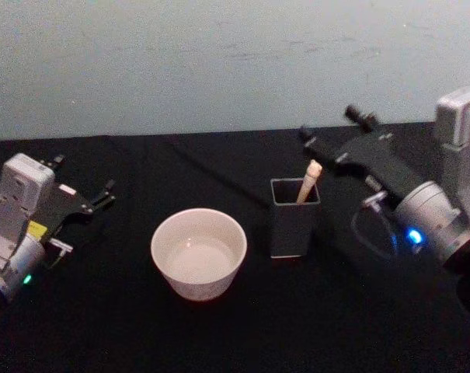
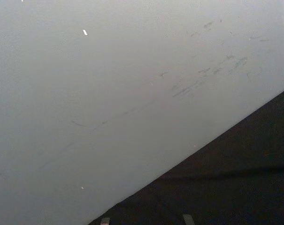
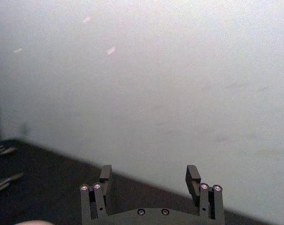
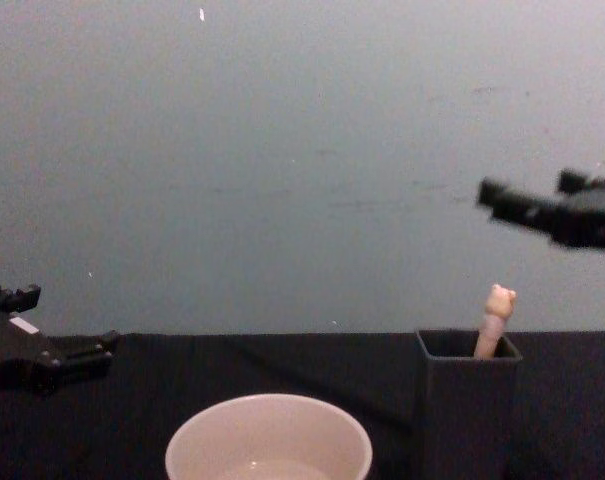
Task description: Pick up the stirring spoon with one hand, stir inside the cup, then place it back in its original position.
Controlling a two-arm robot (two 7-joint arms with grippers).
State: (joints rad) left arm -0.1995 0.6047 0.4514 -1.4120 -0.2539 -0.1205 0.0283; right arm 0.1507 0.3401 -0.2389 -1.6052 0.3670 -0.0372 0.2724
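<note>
Hovering above and behind the dark square holder (image 1: pixel 294 225), my right tool (image 1: pixel 332 132) is spread wide with nothing between its fingers (image 3: pixel 105 177); it sits raised off the counter (image 1: pixel 359 326) with clear air between it and the stirring spoon (image 1: pixel 308 183). The spoon stands in the holder, bowl end down and out of sight, only the beige handle and its little bear head (image 4: pixel 499 298) poking above the rim and leaning a touch. The cup (image 1: pixel 198 252) sits on the counter just to the left of the holder, apart from it.

My worry is the grip — the exposed handle is short and thin, so I could close on the bear head alone and have it slip or swing as I lift. Coming down off-line, a finger might clip the holder's rim and tip or shove it toward the cup (the two stand close). A tilted lift could drag the neck against the holder wall and carry the holder up with it.

My left tool (image 1: pixel 95 200) rests low at the counter's left side, fingers wide open, holding nothing
</note>
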